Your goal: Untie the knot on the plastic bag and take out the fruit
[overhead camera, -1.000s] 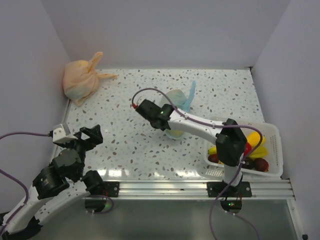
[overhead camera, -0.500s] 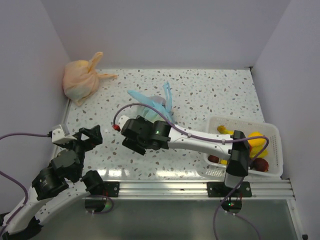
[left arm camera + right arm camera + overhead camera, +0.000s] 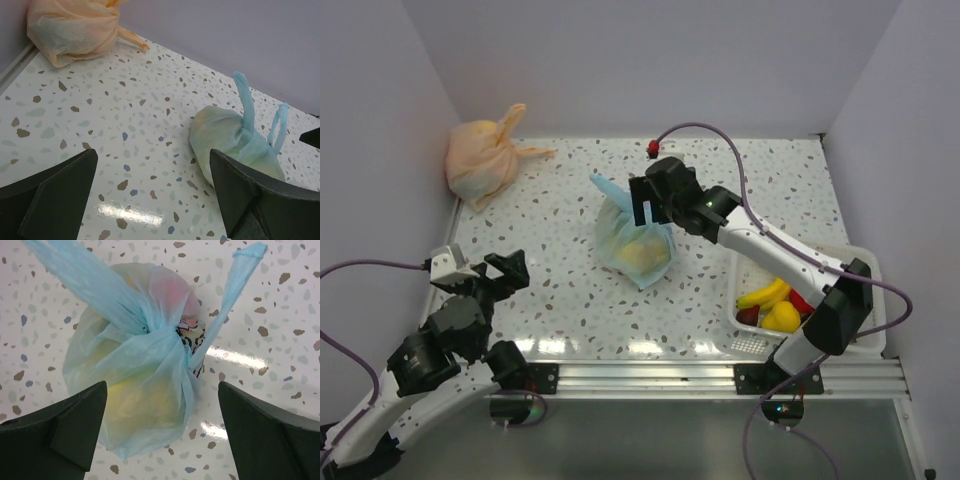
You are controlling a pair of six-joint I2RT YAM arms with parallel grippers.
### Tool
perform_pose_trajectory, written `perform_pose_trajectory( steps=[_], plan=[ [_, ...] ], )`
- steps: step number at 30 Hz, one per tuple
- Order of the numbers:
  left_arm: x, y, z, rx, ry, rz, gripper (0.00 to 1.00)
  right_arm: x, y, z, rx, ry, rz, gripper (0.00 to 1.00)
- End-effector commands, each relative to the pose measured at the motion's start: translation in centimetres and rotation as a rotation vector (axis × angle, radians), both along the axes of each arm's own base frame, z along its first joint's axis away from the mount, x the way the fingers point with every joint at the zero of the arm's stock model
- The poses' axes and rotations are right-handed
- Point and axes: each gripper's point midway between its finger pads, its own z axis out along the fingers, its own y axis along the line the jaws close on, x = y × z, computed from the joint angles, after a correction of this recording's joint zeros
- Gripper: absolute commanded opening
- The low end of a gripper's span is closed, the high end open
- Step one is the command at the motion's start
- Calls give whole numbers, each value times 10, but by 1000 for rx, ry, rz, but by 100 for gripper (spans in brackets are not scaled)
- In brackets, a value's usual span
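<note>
The light blue plastic bag (image 3: 635, 248) lies mid-table, with yellow fruit (image 3: 642, 256) showing through it. In the right wrist view the bag (image 3: 135, 390) fills the middle. Its knot (image 3: 165, 333) is tied, two thin blue tails spread upward from it, and a printed panel peeks out beside it. My right gripper (image 3: 652, 210) hovers over the bag's far side, open (image 3: 161, 387), with its fingers (image 3: 70, 425) on either side of the bag and not touching it. My left gripper (image 3: 496, 274) stands open near the front left (image 3: 152, 165), holding nothing. Its view shows the bag (image 3: 225, 140) at its right.
A tied peach-orange bag (image 3: 480, 162) sits in the back left corner (image 3: 75, 30). A white basket (image 3: 865, 262) at the right holds bananas (image 3: 766, 294) and dark red fruit. Walls close the table on three sides.
My right gripper has opened and swung from the front left of the bag to behind it. The bag, dragged left, now lies free with its tails standing up. The left arm stayed still.
</note>
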Motion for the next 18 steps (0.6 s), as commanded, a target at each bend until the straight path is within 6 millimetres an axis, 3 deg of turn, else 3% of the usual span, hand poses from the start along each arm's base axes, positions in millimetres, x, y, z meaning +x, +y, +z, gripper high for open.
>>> perform_pose_trajectory(
  steps=[1, 4, 8, 9, 11, 12, 13, 14, 16, 18],
  plan=[
    [3, -2, 7, -5, -16, 4, 100, 27, 13, -18, 144, 53, -85, 96],
    [4, -3, 6, -1, -14, 2, 100, 38, 25, -35, 155, 78, -77, 96],
    [5, -4, 6, 13, -12, 7, 100, 44, 41, -80, 120, 166, -58, 96],
    [5, -4, 5, 19, -8, 9, 100, 42, 46, -98, 108, 204, -38, 89],
    [6, -4, 5, 26, -5, 10, 100, 34, 51, -113, 95, 239, -1, 76],
    [6, -4, 5, 27, -4, 11, 100, 31, 53, -114, 76, 233, 34, 63],
    [6, -5, 4, 31, -2, 5, 100, 25, 57, -113, 53, 216, 64, 39],
    [6, -5, 4, 31, -2, 5, 100, 21, 57, -111, 8, 189, 114, 27],
    [7, -6, 4, 30, -5, 2, 100, 6, 67, -97, -45, 135, 203, 10],
    [7, -7, 4, 39, -4, 1, 100, -13, 78, -81, -158, 56, 342, 3]
  ],
)
